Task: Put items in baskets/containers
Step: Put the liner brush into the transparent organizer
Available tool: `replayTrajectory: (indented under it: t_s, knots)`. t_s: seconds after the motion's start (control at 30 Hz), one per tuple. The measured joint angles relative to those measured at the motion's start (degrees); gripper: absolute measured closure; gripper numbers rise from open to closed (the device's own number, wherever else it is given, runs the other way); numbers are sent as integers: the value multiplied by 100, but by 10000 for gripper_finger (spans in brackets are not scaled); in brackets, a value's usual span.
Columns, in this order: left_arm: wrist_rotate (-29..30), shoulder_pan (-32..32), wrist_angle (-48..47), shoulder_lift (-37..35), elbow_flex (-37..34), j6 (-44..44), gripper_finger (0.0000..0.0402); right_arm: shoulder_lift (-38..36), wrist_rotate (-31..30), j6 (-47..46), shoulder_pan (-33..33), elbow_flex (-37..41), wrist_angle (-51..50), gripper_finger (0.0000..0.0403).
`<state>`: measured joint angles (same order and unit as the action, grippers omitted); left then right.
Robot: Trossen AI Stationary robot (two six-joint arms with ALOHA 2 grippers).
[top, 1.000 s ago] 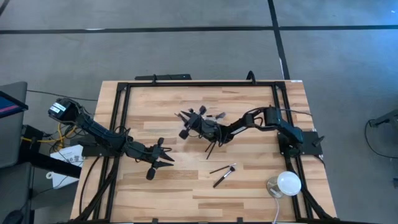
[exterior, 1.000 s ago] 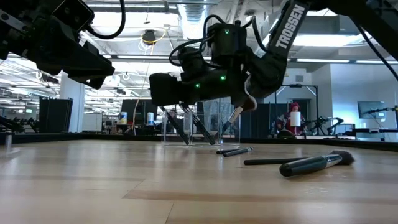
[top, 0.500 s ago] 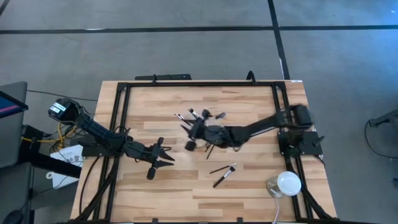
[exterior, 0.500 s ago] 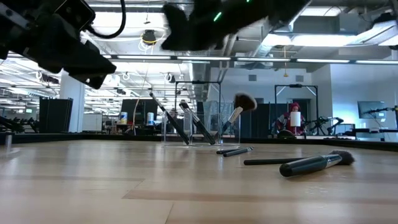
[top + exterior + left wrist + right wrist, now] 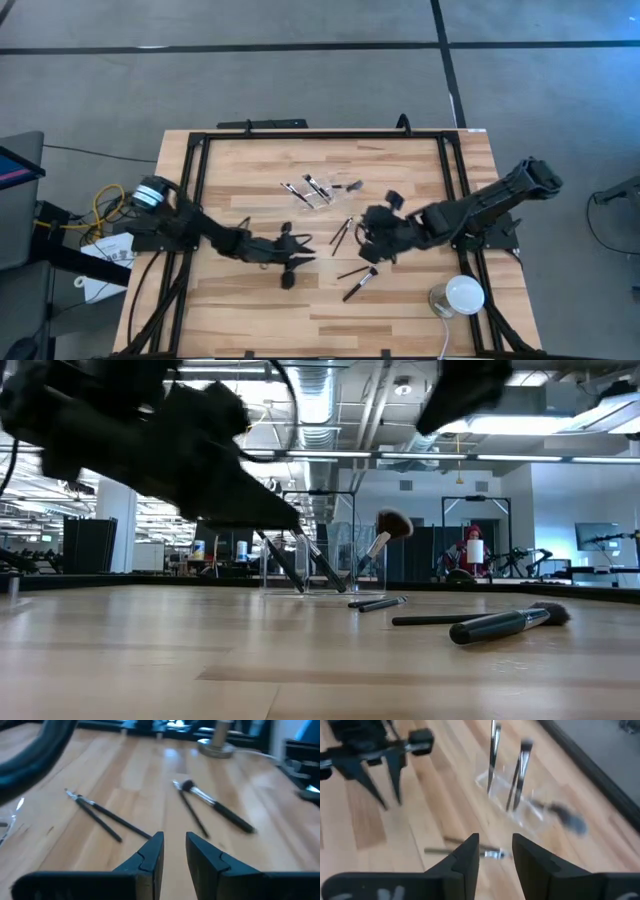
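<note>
**A:** Where are your grippers?

**Me:** My left gripper (image 5: 300, 262) hangs over the table's (image 5: 240, 310) middle, fingers parted with a narrow gap, holding nothing. My right gripper (image 5: 366, 240) hovers just right of it, fingers also apart and empty.

**A:** And the brushes?

**Me:** Several stand leaning in the clear container (image 5: 318, 192) toward the far side. 2 thin brushes (image 5: 342, 231) lie crossed near my right gripper, and 2 more brushes (image 5: 360, 279) lie closer to the white dome (image 5: 463, 294).
</note>
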<state>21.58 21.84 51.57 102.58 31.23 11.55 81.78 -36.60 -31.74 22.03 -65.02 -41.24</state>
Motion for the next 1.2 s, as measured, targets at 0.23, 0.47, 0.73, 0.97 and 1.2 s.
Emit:
replayTrajectory:
  t_s: [0.23,0.47,0.73,0.97,1.2]
  knots:
    - [277,-527,26,582,615,-337,323,-51,-499,-738,536,966,2,302]
    - [64,-875,31,1200,958,-509,327,-51,-105,-1070,105,1651,282,302]
    - [242,-876,35,1713,1322,-516,346,329,-85,-1046,-1298,2360,1692,312]
    - [368,-880,39,1730,1343,-562,329,1265,64,-980,-1793,2399,2718,366]
    - [384,-894,21,1848,1457,-497,291,2097,185,-683,-1793,2387,3615,393]
